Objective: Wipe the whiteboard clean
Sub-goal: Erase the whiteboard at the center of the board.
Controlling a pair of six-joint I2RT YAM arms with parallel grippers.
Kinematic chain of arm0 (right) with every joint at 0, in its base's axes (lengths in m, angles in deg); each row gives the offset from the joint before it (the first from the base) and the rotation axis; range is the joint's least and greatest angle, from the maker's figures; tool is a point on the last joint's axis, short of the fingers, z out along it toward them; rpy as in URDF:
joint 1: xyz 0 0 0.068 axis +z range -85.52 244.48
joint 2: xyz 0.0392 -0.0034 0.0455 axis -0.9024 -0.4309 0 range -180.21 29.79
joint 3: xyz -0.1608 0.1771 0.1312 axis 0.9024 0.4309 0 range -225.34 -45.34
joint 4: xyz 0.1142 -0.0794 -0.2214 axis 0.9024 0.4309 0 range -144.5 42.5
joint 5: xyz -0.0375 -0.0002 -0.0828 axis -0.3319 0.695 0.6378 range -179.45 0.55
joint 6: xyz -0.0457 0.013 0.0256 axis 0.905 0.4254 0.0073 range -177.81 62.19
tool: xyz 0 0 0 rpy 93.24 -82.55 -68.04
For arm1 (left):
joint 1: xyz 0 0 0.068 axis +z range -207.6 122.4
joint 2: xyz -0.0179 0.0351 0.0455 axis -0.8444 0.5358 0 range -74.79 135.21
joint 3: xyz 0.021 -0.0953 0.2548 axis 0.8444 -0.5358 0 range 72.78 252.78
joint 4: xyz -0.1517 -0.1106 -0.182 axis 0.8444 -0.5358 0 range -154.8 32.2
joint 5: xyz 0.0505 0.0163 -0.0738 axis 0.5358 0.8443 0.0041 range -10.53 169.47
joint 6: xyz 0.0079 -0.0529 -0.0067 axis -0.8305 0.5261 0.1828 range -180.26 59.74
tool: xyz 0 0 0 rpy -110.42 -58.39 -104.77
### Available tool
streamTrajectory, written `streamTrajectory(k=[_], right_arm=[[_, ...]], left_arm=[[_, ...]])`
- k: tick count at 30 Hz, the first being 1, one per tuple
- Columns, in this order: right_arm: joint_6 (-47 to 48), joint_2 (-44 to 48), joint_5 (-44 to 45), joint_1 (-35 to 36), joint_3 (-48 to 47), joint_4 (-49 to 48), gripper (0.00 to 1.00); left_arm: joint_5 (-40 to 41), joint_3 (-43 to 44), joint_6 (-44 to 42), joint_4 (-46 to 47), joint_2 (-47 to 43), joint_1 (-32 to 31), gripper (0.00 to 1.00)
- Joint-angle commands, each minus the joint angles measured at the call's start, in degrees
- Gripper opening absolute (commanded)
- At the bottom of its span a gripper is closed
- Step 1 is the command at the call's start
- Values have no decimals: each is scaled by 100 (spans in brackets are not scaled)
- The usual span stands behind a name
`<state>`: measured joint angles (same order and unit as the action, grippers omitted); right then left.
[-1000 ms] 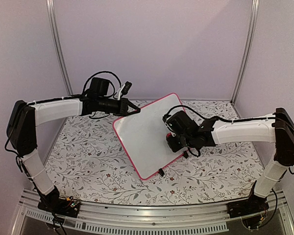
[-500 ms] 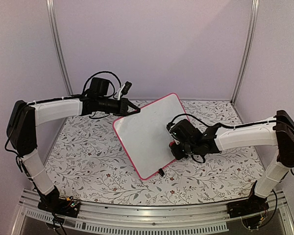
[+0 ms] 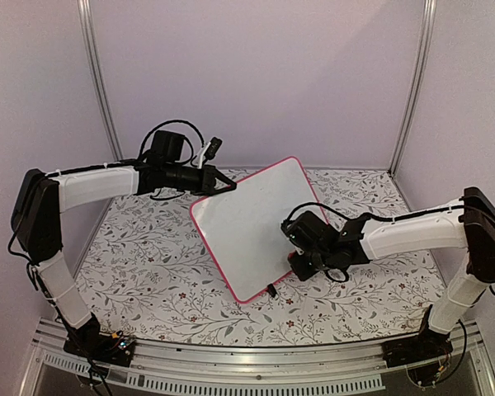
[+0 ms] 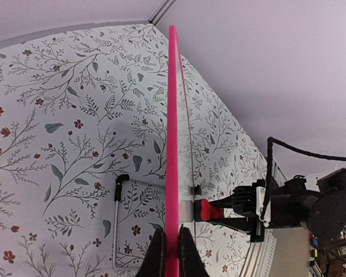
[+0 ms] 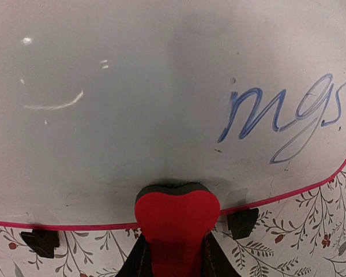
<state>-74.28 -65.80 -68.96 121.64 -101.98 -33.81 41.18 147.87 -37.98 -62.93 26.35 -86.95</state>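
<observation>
Right gripper [image 5: 174,257] clamps the red eraser [image 5: 176,219] at the whiteboard's [image 5: 132,127] lower rim; the blue writing [image 5: 279,115] lies up and rightward of it. Left gripper [image 4: 172,257] pinches the board's edge, propping it tilted over the table [image 3: 148,264].

Pale lilac walls [image 3: 256,74] at back and both sides, plain and matte. Two thin metal corner posts, left post [image 3: 99,82] and right post [image 3: 414,82], both tilting outward toward the top. Table [image 3: 148,247] covered edge to edge in white cloth printed with grey leafy sprigs and small red flowers. Ribbed aluminium rail [image 3: 256,363] along the near edge. Back edge flush against the wall. Soft, even light with faint shadows on the cloth.
</observation>
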Motion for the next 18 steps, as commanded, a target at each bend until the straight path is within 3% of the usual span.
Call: streamTrajectory(k=[1,9,18], right_arm=[[-86,272,42,54,-31,417,0],[124,685,840,-31,-672,565,0],[457,336,766,-357,-1005,236,0]], left_arm=[[256,-15,-173,-122,170,-155,0],[260,-16,-171,-123,169,-166,0],[253,-20,-174,-127,168,-163,0]])
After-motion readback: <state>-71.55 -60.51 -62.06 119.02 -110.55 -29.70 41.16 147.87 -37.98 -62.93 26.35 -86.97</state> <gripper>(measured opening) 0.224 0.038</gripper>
